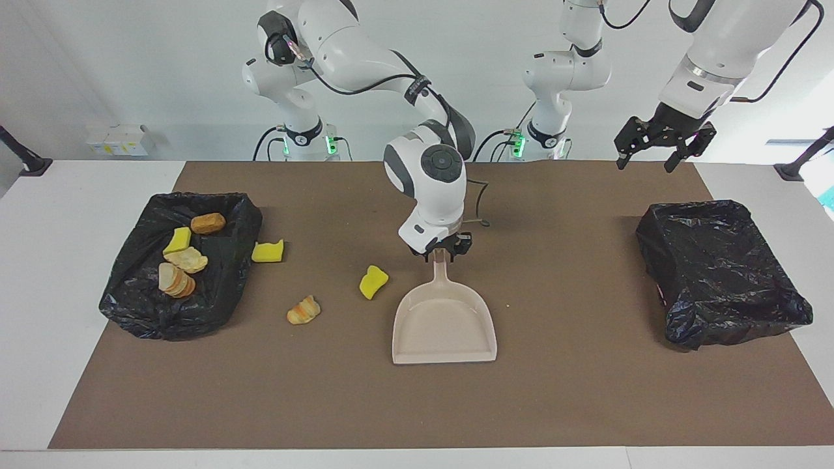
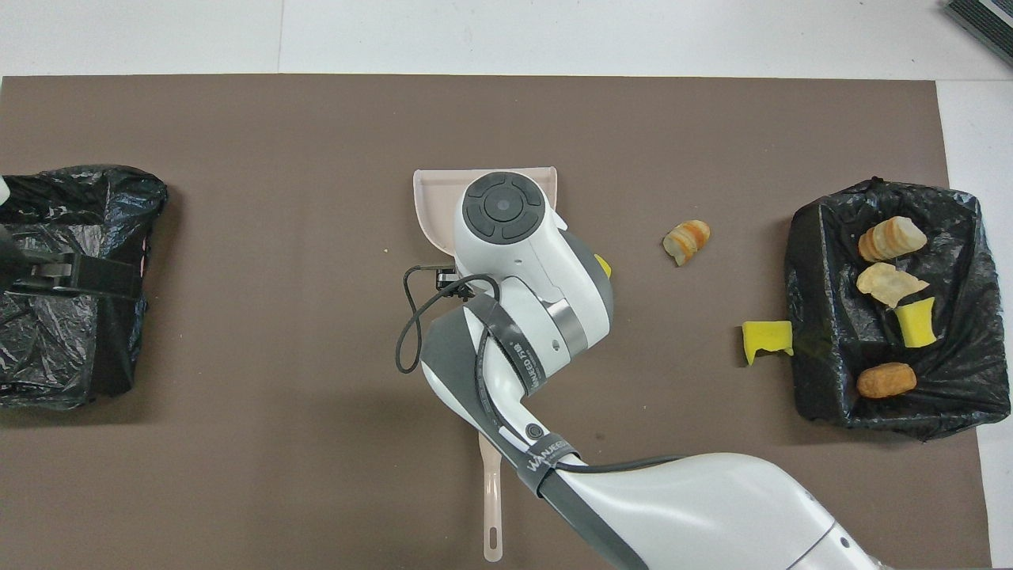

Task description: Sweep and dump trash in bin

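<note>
- While lying flat on the brown matte table [image 1: 586, 404], the smooth beige plastic dustpan [image 1: 444, 326] has its handle between the right claw's [image 1: 442, 250] fingers; grip unclear.
- Spongy yellow chunk [image 1: 373, 282] lies beside it.
- Left claw [image 1: 662, 140] hangs spread over the crinkled black bag-lined bin [image 1: 720, 270].

Scraps [image 1: 303, 310] lie between dustpan [image 1: 444, 326] and bin [image 1: 221, 286].

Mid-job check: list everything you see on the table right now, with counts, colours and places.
Trash scraps: seven, yellow or tan-brown; four in the bin at the right arm's end, three on the mat.
Bins: two, black-bagged, one at each end.
Dustpan: one, beige, mid-mat.
Brush: one, beige, nearer the robots, mostly hidden.
Mat: one, brown.
Right tool: at the dustpan's handle.
Left tool: open, waiting over the emptier bin.
</note>
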Action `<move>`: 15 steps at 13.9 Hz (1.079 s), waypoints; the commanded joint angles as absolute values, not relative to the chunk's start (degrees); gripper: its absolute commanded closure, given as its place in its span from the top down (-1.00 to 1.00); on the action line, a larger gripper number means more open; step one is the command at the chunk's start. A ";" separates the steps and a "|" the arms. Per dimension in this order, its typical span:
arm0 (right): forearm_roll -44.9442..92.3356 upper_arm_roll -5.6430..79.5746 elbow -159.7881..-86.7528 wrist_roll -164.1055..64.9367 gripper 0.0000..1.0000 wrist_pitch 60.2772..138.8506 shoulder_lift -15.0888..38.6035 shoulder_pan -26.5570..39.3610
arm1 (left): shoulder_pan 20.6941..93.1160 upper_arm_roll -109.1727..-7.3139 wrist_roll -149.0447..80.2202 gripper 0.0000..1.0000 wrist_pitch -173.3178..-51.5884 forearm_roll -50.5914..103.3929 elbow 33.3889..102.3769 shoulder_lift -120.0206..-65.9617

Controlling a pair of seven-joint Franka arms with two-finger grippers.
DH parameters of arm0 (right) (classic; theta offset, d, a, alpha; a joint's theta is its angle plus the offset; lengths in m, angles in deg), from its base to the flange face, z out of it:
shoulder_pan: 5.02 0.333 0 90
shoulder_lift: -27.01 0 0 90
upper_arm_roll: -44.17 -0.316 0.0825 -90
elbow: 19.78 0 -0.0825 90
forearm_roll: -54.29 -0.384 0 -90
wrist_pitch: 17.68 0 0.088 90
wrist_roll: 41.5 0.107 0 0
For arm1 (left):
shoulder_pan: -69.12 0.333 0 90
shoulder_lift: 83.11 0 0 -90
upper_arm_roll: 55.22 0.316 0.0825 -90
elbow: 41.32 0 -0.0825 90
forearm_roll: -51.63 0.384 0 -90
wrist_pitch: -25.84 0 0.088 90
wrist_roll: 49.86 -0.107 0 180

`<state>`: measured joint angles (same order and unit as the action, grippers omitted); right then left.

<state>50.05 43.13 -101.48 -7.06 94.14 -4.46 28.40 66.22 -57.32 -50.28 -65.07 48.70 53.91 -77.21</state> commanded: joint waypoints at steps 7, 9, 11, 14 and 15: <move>49.71 42.94 -120.83 0.57 1.00 92.97 13.55 32.41 | 59.65 -58.64 -42.07 1.00 -72.50 48.99 54.84 -78.88; 49.71 42.94 -125.14 2.70 1.00 93.58 16.19 34.43 | 55.61 -58.64 -38.44 1.00 -75.22 48.99 54.75 -81.43; 49.71 42.94 -130.15 5.42 1.00 94.63 19.44 36.71 | 52.69 -58.64 -37.21 1.00 -78.29 48.90 54.31 -83.63; 49.63 42.94 -140.07 10.52 1.00 101.91 24.71 39.97 | 49.53 -58.73 -28.70 1.00 -85.05 48.90 54.14 -86.78; 48.58 42.85 -143.06 12.10 1.00 103.94 26.29 40.76 | 48.39 -58.73 -26.85 1.00 -86.64 48.99 54.05 -88.63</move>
